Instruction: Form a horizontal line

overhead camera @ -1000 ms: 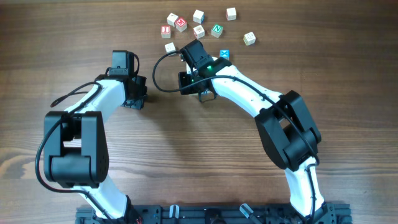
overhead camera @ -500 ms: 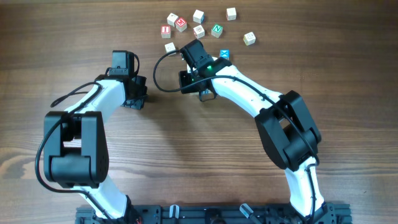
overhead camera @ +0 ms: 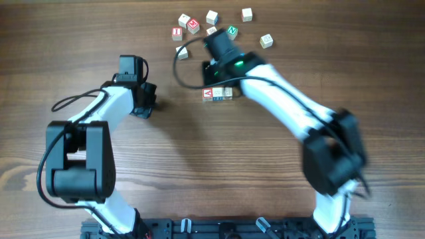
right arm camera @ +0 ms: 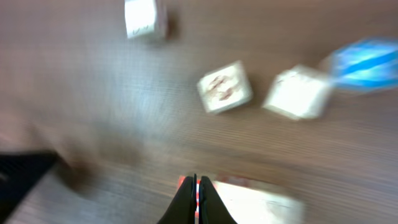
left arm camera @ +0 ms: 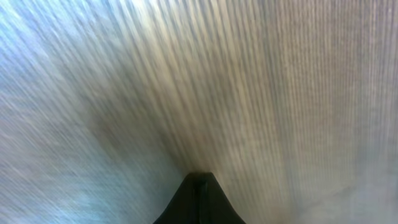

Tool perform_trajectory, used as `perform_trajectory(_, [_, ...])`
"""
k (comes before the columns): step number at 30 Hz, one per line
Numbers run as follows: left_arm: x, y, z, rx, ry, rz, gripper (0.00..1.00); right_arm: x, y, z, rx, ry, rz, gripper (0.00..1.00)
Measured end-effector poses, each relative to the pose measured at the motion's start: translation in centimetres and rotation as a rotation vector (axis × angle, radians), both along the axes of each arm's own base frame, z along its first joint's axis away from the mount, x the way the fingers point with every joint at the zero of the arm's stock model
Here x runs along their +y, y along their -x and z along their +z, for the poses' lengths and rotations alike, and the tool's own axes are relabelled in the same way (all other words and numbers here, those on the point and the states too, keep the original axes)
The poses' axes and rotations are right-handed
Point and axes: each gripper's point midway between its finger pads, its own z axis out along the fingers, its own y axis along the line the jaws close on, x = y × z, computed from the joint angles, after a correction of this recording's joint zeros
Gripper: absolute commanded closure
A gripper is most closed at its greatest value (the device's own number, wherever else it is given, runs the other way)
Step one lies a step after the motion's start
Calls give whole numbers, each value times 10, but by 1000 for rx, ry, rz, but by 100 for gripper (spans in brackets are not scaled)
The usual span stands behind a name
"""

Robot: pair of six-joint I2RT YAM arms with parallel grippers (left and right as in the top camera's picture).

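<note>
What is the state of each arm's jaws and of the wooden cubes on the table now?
Left arm: jaws shut, empty.
Right arm: jaws shut, empty, near the row.
Row of three small pale wooden letter cubes: side by side, straight and horizontal.
Loose wooden letter cubes: scattered beyond the row.

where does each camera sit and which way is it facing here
overhead: above the table, looking down; left arm, right arm, the three-cube row and loose cubes show
left wrist: on the left arm, facing bare blurred table; only the shut left gripper shows
right wrist: on the right arm, facing loose cubes past the shut right gripper, the row by its tips
shared: overhead and right wrist both show the row
</note>
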Motion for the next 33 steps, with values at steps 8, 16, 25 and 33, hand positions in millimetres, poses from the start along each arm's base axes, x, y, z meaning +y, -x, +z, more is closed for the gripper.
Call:
perform_trajectory(8, [-5, 55, 70, -39, -236, -238, 96, -136, 31, 192, -317, -15, -261, 95])
perform_trajectory(16, [-17, 125, 214, -404, -349, -342, 94, -192, 133, 265, -433, -15, -308, 95])
perform_trajectory(25, [9, 207, 261, -632, -329, -340, 0, -254, 258, 282, -474, -55, -394, 62])
perform_trajectory(33, [17, 227, 260, -653, -319, -337, 0, -288, 332, 279, -550, -117, -436, 17])
